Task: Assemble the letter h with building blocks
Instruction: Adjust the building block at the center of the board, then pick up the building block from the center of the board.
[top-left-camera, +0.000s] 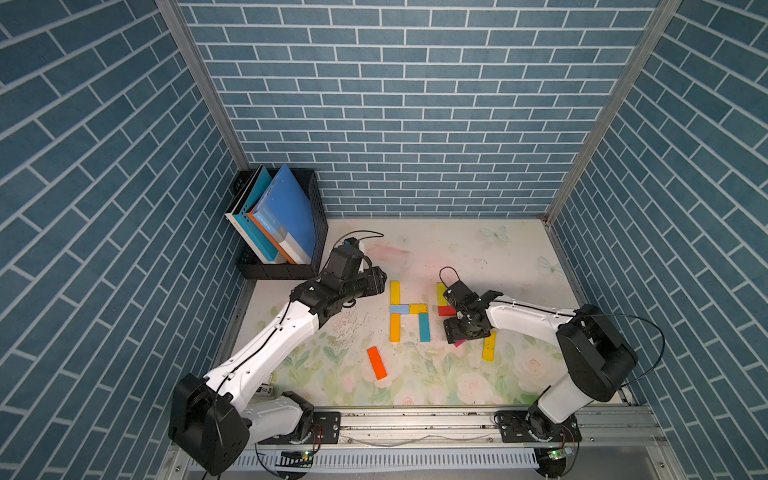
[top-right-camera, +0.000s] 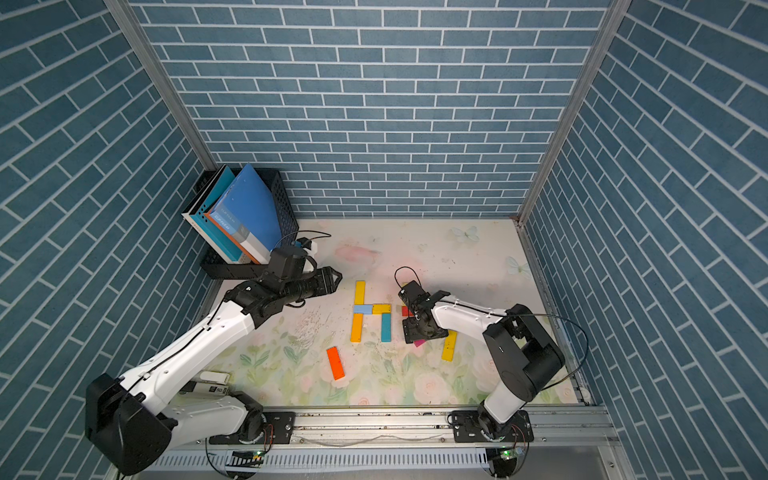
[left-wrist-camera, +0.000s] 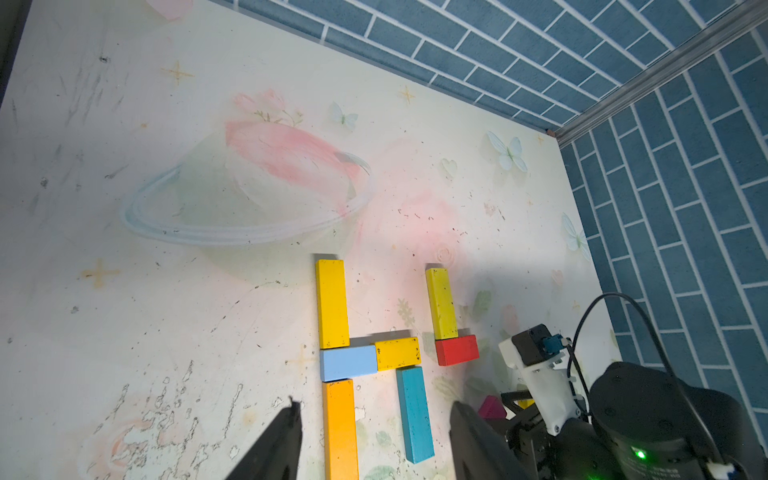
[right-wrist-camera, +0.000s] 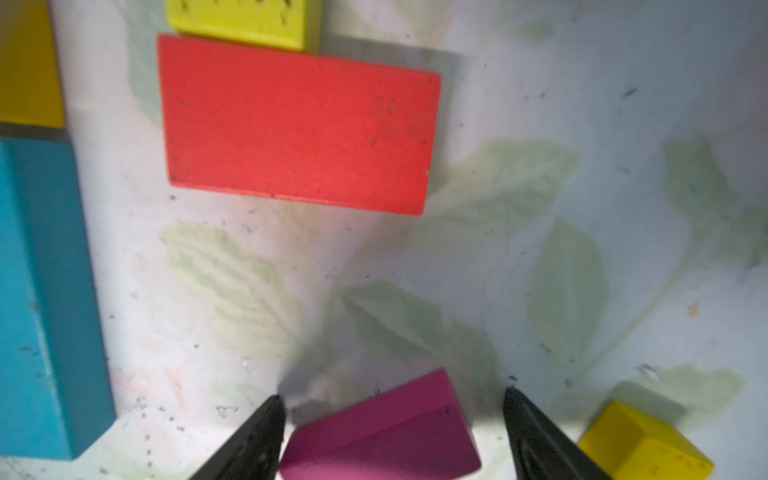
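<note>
Magenta block (right-wrist-camera: 382, 440): on table (top-left-camera: 498, 257), right half.
Right jaws: apart, straddling it.
Left jaws: apart, empty.
Handling: probably light, stiff, slick; pinch long sides mid-length.

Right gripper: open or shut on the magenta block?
Open: the right gripper straddles the magenta block, with a visible gap between the block and one finger.
</note>
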